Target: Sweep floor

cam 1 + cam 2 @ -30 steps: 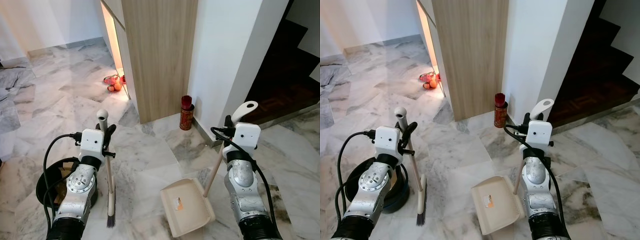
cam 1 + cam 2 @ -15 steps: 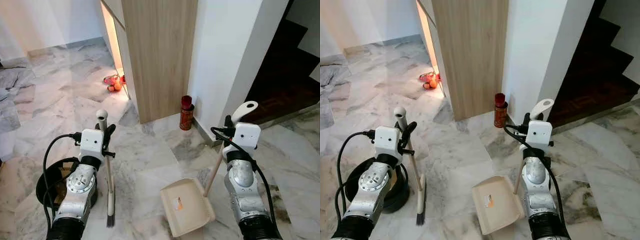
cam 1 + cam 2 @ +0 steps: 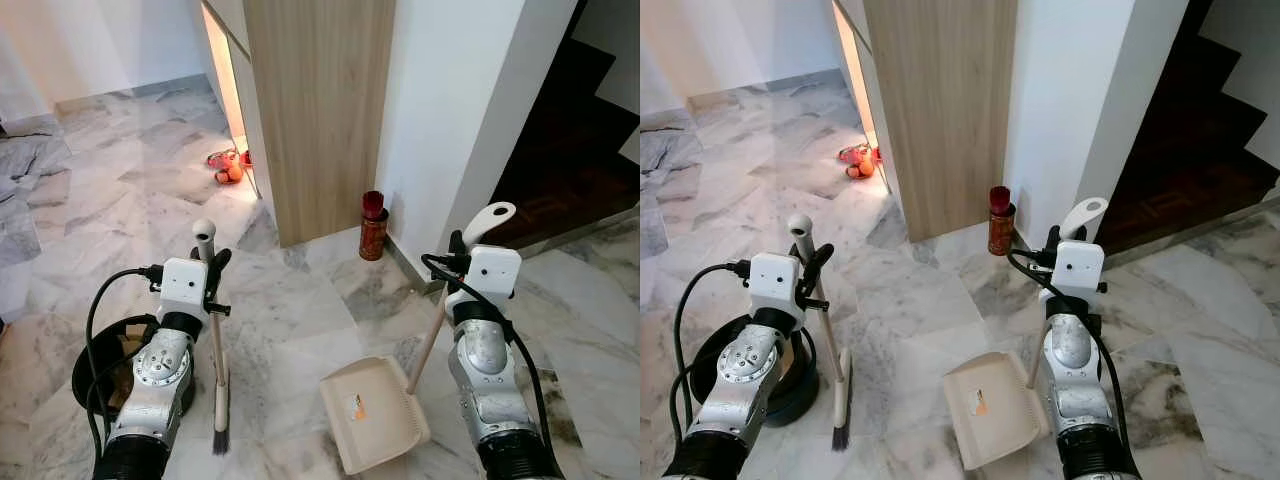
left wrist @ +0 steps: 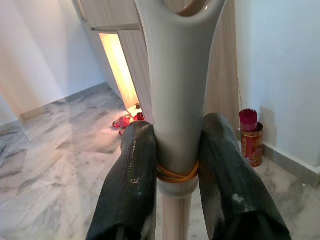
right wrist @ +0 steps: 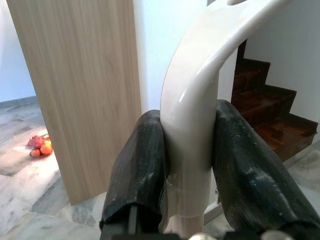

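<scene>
The left gripper point(image 4: 177, 150), lower left of the head view, is clamping its fingers on a broom point(image 3: 218, 370) whose bristles are touching the marble floor point(image 3: 300, 310), just beside a black bin point(image 3: 95, 365). The right gripper point(image 5: 187, 150) is squeezing the handle of a cream dustpan point(image 3: 375, 415) resting lower centre. Ahead, a wooden cabinet point(image 3: 320, 110) is standing at upper centre, with a red can point(image 3: 373, 226) at the wall (fruit point(image 3: 227, 167) is lying further back).

This is a home, in a hallway at the foot of a staircase. Polished marble floor point(image 3: 300, 310) runs ahead of the grippers; dark wooden stairs point(image 3: 580, 130) rise ahead of the right gripper. A wood-panelled cabinet point(image 3: 320, 110) stands between them, a red incense tin point(image 3: 373, 227) and oranges point(image 3: 228, 168) at its base.
</scene>
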Controlling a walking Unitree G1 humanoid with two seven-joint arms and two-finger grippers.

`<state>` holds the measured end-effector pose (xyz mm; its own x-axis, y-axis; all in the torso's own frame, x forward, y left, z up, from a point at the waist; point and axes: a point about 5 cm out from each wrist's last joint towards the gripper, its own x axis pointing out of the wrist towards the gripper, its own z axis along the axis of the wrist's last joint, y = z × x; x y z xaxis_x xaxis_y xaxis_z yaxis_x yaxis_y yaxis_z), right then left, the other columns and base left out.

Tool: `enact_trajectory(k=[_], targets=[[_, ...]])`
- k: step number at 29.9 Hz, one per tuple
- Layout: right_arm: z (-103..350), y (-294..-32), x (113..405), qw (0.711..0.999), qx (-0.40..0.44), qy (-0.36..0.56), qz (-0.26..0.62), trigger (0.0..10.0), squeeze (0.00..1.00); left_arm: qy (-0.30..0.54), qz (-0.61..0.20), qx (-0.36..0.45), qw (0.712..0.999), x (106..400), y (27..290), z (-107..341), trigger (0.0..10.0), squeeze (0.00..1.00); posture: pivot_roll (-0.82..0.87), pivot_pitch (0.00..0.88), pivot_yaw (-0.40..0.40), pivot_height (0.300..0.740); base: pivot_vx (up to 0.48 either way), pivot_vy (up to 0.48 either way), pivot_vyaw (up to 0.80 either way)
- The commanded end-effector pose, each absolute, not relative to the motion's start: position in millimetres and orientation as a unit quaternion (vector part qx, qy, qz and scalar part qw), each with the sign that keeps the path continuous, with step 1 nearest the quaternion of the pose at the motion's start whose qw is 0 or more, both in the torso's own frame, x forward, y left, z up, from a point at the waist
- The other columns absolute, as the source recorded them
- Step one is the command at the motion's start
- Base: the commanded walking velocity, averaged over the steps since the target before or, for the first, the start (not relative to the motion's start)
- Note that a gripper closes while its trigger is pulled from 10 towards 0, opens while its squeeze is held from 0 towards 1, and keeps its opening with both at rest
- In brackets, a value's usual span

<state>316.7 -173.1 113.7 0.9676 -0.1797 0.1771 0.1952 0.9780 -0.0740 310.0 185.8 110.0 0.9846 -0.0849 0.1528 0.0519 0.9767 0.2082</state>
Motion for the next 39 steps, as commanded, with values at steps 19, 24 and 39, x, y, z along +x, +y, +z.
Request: enact_trajectory(k=[19,24,39], targets=[[125.3,-166.7,321.3,0.989,-0.036,-0.113,-0.092,10.0,0.00,-0.109,-0.037,0.118,0.986,315.8,189.3,123.9,10.0,0.00,-0.07,0.000,0.066,0.740,0.000,0.000,0.00],[125.8,-166.8,321.6,0.988,-0.036,-0.114,-0.092,10.0,0.00,-0.110,-0.039,0.118,0.986,316.6,188.3,124.7,10.0,0.00,-0.07,0.000,0.067,0.740,0.000,0.000,0.00],[125.5,-168.0,321.0,0.988,-0.036,-0.114,-0.094,10.0,0.00,-0.106,-0.039,0.118,0.987,316.0,187.8,123.4,10.0,0.00,-0.08,0.000,0.066,0.740,0.000,0.000,0.00]])
